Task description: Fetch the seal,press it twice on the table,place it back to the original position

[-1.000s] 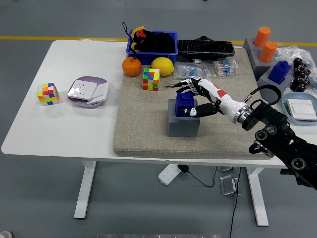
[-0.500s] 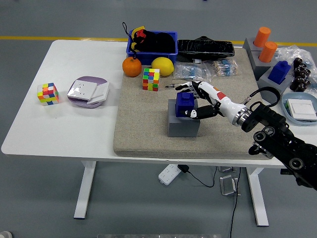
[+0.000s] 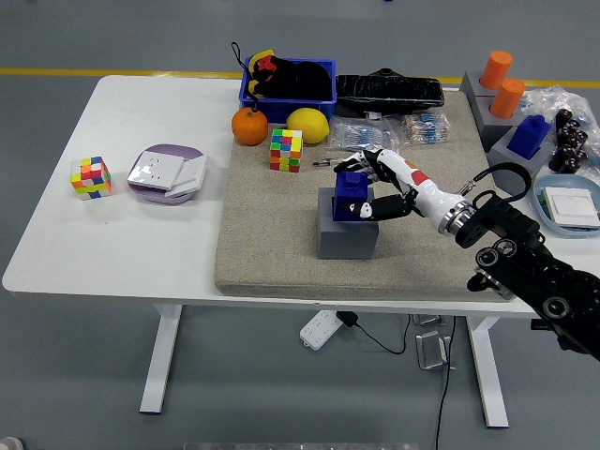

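White table (image 3: 141, 253), big beige mat (image 3: 272, 253) covering its right half. My right arm comes in from the lower right, my right hand (image 3: 380, 187) at mat centre, fingers wrapped round the blue seal (image 3: 352, 192), thumb on its near side, other fingers over the far side. Seal sits at the top of the grey holder block (image 3: 345, 234); can't tell if it's seated or just clear of it. Far side of mat: blue bin (image 3: 323, 89) with black stuff, black tray (image 3: 389, 89) right of it, orange (image 3: 249, 127), lemon (image 3: 307, 125), cube puzzle (image 3: 286, 150) just near them. Left on bare table: purple plate (image 3: 167, 173) with white item, second cube puzzle (image 3: 91, 177) left of it. Far right: another grey block with a blue seal (image 3: 532, 133), two orange cylinders (image 3: 502, 82).
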